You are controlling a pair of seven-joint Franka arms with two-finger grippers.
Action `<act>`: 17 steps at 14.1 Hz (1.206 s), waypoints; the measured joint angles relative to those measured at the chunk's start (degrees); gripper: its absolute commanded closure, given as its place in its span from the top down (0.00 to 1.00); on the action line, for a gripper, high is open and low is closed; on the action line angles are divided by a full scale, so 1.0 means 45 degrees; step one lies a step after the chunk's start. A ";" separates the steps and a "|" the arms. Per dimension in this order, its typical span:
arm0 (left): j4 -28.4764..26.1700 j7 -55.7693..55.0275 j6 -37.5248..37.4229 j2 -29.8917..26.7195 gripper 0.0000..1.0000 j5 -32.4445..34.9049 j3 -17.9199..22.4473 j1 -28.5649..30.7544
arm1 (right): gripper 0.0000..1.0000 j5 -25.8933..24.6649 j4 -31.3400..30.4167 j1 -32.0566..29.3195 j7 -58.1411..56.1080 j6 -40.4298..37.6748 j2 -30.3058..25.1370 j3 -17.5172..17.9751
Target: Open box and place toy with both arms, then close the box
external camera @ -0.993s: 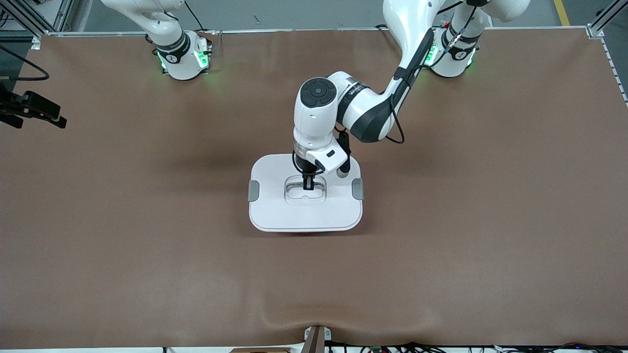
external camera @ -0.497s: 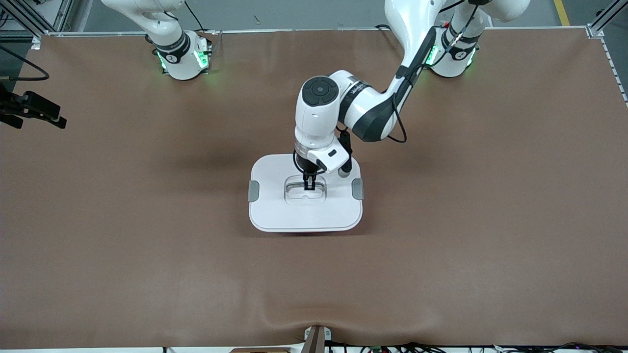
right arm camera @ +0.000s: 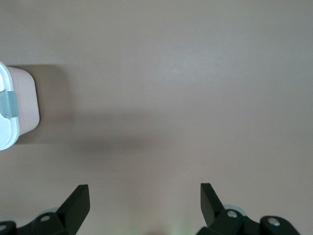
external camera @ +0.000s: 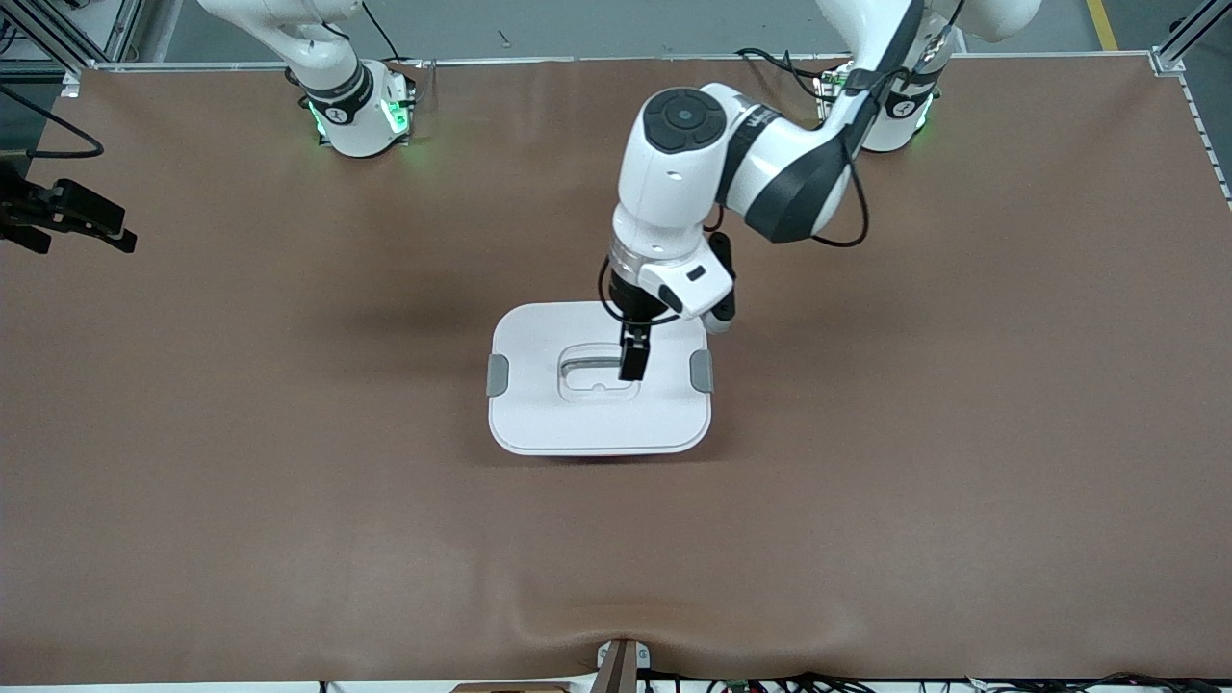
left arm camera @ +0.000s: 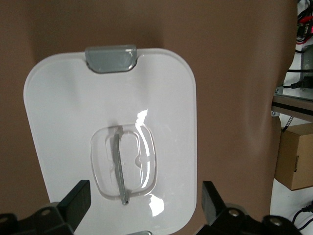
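Note:
The box (external camera: 539, 404) stands in the middle of the brown table with its white lid on and grey clips (external camera: 497, 374) on both ends. The thin grey handle (external camera: 587, 364) lies in the lid's recess. My left gripper (external camera: 632, 361) hangs open above the lid, over the handle recess. In the left wrist view the lid (left arm camera: 63, 107) and handle (left arm camera: 117, 166) lie well below the spread left gripper (left arm camera: 144, 196). My right gripper (external camera: 114, 233) waits at the right arm's end of the table, open over bare mat (right arm camera: 144, 193); the pink tub (right arm camera: 22, 98) shows at that view's edge. The toy is hidden.
A cardboard carton (left arm camera: 296, 156) and a metal frame rail (left arm camera: 293, 105) sit off the table's edge in the left wrist view. The brown mat has a raised wrinkle (external camera: 616, 626) at the edge nearest the front camera.
My left gripper has opened, let go of the lid's handle, and risen off the box, drifting toward the left arm's end. The lid stays on the box. The right arm barely moved.

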 measured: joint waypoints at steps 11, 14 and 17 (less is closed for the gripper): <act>-0.0032 0.6752 -0.2146 -0.1051 1.00 -0.0081 0.0003 0.3272 | 1.00 0.0000 -0.0003 0.0133 0.0000 0.0030 0.0000 -0.0002; -0.0033 0.8470 -0.2662 -0.1209 1.00 -0.0103 0.0001 0.3940 | 1.00 0.0000 -0.0009 0.0165 0.0000 0.0047 0.0000 -0.0002; -0.0038 1.0265 -0.2949 -0.1471 1.00 -0.0631 -0.0055 0.4886 | 1.00 0.0000 -0.0116 0.0170 0.0000 0.0111 0.0001 -0.0018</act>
